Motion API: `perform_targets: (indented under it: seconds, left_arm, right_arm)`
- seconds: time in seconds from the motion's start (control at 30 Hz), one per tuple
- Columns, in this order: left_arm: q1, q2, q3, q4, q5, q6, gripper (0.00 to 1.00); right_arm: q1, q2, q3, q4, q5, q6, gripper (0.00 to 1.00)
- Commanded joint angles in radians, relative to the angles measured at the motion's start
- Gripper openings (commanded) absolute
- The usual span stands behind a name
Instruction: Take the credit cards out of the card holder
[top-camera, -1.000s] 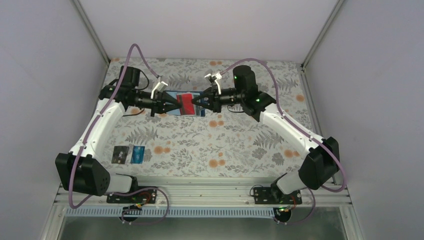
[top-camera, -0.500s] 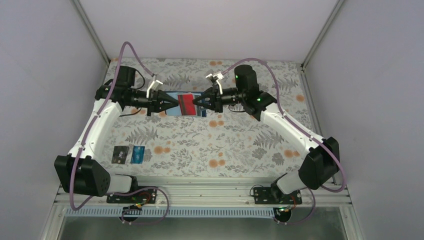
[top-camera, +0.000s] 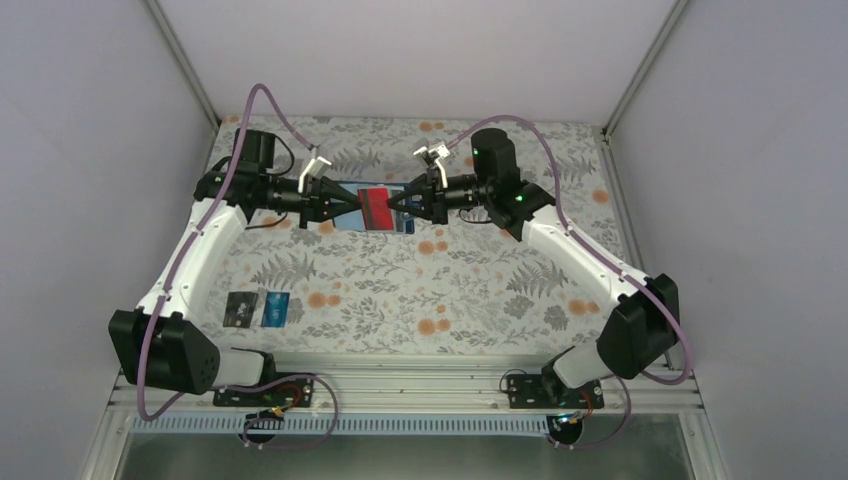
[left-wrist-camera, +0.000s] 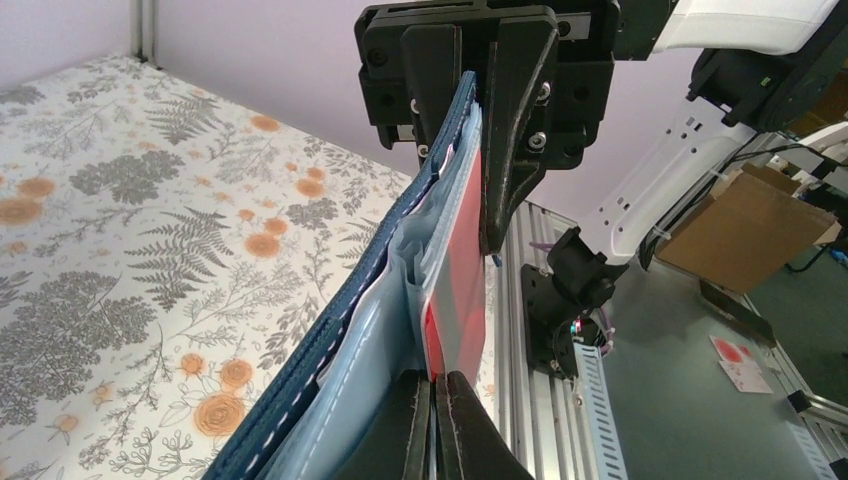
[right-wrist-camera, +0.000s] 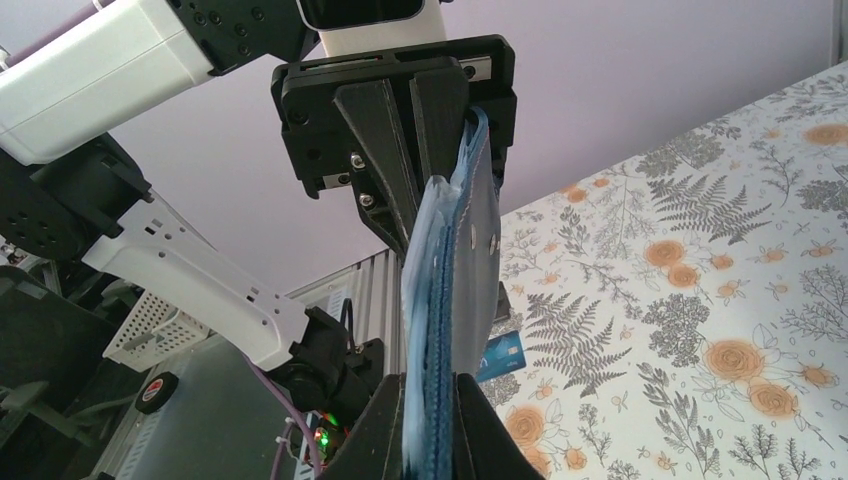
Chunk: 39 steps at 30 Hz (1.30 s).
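Card holder (top-camera: 345, 190) hangs in the air over the far middle of the table (top-camera: 450, 290), stretched between my two grippers. Its navy cover faces the back and its pale blue pockets face the front. My right gripper (top-camera: 397, 205) is clenched on one end of the card holder; in the right wrist view my fingers (right-wrist-camera: 385, 430) pinch the stitched navy edge. My left gripper (top-camera: 345, 207) is clenched at the opposite end, tips facing the right one. In the left wrist view its fingers (left-wrist-camera: 465, 435) close on the near edge of the red card (top-camera: 375, 205), which lies against the pale pocket. I cannot tell whether pocket fabric is caught with it. Black card (top-camera: 240, 308) and blue-teal card (top-camera: 276, 308) lie flat just beside each other near the left front of the table, well apart from the holder.
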Motion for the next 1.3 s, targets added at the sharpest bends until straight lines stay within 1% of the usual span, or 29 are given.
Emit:
perform_targets:
  seconds: [0.0,0.1,0.23,0.4,0.47,0.53,0.63,0.67,0.7,0.73,0.77,0.9,0.93,1.03,1.1,1.27]
  left_arm:
    - [-0.004,0.0,-0.008,0.022,0.003,0.017,0.02]
    - [-0.004,-0.003,-0.014,0.017,-0.011,0.041,0.02]
    - [-0.01,-0.002,-0.027,0.087,-0.077,-0.028,0.02]
    - [-0.073,0.018,-0.019,0.099,-0.065,-0.036,0.03]
    - [-0.081,0.03,-0.013,0.102,-0.061,-0.045,0.04]
    - [-0.083,0.039,-0.012,0.103,-0.032,-0.047,0.07]
    - [-0.096,0.048,0.0,0.084,0.014,-0.03,0.16]
    - [-0.104,0.05,0.008,0.072,0.019,-0.019,0.17]
    - [-0.112,0.051,0.017,0.058,0.021,-0.006,0.17]
    - [-0.117,0.051,0.023,0.049,0.024,0.005,0.12]
    - [-0.118,0.05,0.026,0.043,0.029,0.009,0.03]
    - [-0.117,0.038,0.031,-0.011,0.046,0.066,0.02]
    - [-0.113,0.034,0.028,-0.016,0.047,0.07,0.02]
    - [-0.085,0.025,0.019,-0.015,0.045,0.067,0.02]
    - [-0.071,0.021,0.012,-0.003,0.036,0.051,0.02]
    - [-0.048,0.015,0.0,-0.003,0.011,0.042,0.02]
  right_arm:
    - [0.0,-0.026,0.003,0.045,-0.067,-0.004,0.04]
    - [0.001,-0.034,0.001,0.046,-0.084,-0.013,0.04]
    - [0.006,-0.034,0.0,0.057,-0.114,-0.015,0.04]
    - [0.012,-0.026,0.0,0.065,-0.12,-0.018,0.04]
    - [0.014,-0.03,-0.002,0.067,-0.12,-0.018,0.04]
    - [0.014,-0.035,-0.002,0.067,-0.12,-0.022,0.04]
    - [0.015,-0.04,-0.005,0.063,-0.118,-0.027,0.04]
    - [0.016,-0.038,-0.005,0.063,-0.115,-0.027,0.04]
    - [0.014,-0.037,-0.005,0.064,-0.111,-0.028,0.04]
    - [0.015,-0.037,-0.004,0.064,-0.107,-0.027,0.04]
    - [0.015,-0.036,-0.004,0.063,-0.104,-0.028,0.04]
    - [0.012,-0.037,-0.004,0.048,-0.079,-0.036,0.04]
    - [0.01,-0.037,-0.005,0.04,-0.069,-0.041,0.06]
    - [0.003,-0.037,-0.016,0.02,-0.045,-0.048,0.2]
    - [-0.001,-0.039,-0.029,0.019,-0.044,-0.048,0.24]
    - [-0.009,-0.049,-0.05,0.016,-0.044,-0.052,0.22]
